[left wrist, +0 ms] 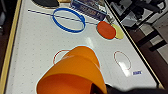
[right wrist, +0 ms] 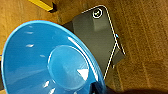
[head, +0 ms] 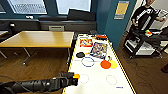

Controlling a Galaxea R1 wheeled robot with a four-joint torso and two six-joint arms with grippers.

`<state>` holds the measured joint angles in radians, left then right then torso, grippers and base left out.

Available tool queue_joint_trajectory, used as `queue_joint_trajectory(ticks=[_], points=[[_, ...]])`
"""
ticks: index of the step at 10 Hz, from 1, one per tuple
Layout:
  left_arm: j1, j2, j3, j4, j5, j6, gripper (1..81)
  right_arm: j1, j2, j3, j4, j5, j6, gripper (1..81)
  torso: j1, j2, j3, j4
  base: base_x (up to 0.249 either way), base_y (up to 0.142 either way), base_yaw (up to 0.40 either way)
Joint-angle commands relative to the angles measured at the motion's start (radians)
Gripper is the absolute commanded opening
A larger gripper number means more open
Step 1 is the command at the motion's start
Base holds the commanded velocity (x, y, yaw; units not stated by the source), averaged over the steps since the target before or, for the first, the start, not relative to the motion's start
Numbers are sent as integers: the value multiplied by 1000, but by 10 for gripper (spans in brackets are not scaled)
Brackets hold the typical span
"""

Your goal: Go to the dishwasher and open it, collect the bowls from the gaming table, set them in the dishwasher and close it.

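Orange plastic bowl (left wrist: 75,72) sits pinched at its rim in the left jaws (head: 75,78), above the near edge of the white air-hockey tabletop (head: 97,82).

Blue glossy plastic bowl (right wrist: 50,62) is gripped by the right jaws over the wooden floor (right wrist: 145,37). Farther along the tabletop, well apart from the left jaws, lie a flat orange disc (head: 105,64) and a yellow one (head: 113,64), touching.

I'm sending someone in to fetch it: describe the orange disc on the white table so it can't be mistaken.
Find the long white-topped gaming table with yellow edges. Past its middle, toward the right edge and just short of the colourful game boxes, lies the flat orange disc. A paler yellow disc touches it on the edge side; the orange one is darker.
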<state>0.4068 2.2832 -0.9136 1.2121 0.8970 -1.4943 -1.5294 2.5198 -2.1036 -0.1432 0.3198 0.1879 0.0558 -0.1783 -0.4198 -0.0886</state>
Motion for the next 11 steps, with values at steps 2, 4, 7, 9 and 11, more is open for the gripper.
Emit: queue_joint_trajectory(ticks=[2,4,7,9,11], points=[[205,-301,136,55,-211,115,10,-13,-39,-7,-21,-48,-1,10,0,0,0,0,0,0,0],[361,-319,45,110,-244,111,10,-21,-34,-15,-21,-47,1,10,0,0,0,0,0,0,0],[505,-278,-128,112,-310,103,10,-22,-23,-24,-22,-47,-1,10,0,0,0,0,0,0,0],[550,-270,-211,104,-395,88,10,-25,-13,-38,-22,-47,-1,10,0,0,0,0,0,0,0],[580,-258,-321,99,-487,60,10,-27,-11,-47,-22,-47,-1,10,0,0,0,0,0,0,0]])
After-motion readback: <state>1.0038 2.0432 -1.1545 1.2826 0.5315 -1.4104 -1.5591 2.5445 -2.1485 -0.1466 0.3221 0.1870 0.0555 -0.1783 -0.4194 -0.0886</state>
